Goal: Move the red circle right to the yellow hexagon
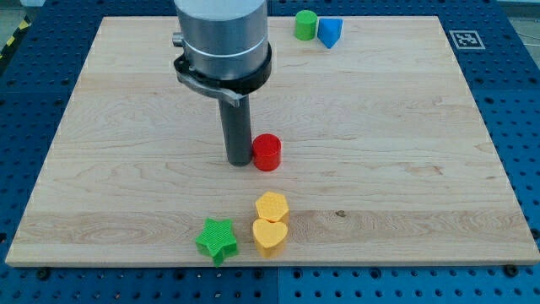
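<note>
The red circle point(267, 152) is a short red cylinder near the middle of the wooden board point(405, 169). My tip point(239, 161) rests on the board just to the view's left of the red circle, touching or almost touching its side. The yellow hexagon point(272, 207) lies below the red circle, toward the view's bottom, with a clear gap between them. The arm's grey body point(221, 38) hangs above the rod.
A yellow heart point(270, 237) sits right below the yellow hexagon, touching it. A green star point(217, 240) lies to its left near the board's bottom edge. A green cylinder point(305, 24) and a blue block point(330, 32) sit together at the view's top.
</note>
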Controlling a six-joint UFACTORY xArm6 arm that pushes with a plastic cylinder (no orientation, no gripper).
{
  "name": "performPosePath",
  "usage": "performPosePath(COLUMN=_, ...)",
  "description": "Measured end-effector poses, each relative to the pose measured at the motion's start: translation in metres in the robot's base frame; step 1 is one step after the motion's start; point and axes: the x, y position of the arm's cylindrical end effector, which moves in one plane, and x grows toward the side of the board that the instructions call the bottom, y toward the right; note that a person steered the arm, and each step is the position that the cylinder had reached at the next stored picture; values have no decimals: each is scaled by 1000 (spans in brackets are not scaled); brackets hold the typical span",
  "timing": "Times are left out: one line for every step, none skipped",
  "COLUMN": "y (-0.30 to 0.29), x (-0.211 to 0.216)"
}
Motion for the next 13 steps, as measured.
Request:
performPosePath(y=0, x=-21)
performPosePath(y=1, x=-23)
performPosePath(y=7, x=-6)
performPosePath(y=22, x=25)
performPosePath(y=35, x=46)
performPosePath(y=36, x=48)
performPosePath(y=36, x=36)
performPosePath(y=35, x=5)
performPosePath(y=35, x=-23)
performPosePath(y=35, x=-41)
performPosePath(y=42, x=-51)
performPosePath(y=66, x=-30)
performPosePath(y=84, x=1)
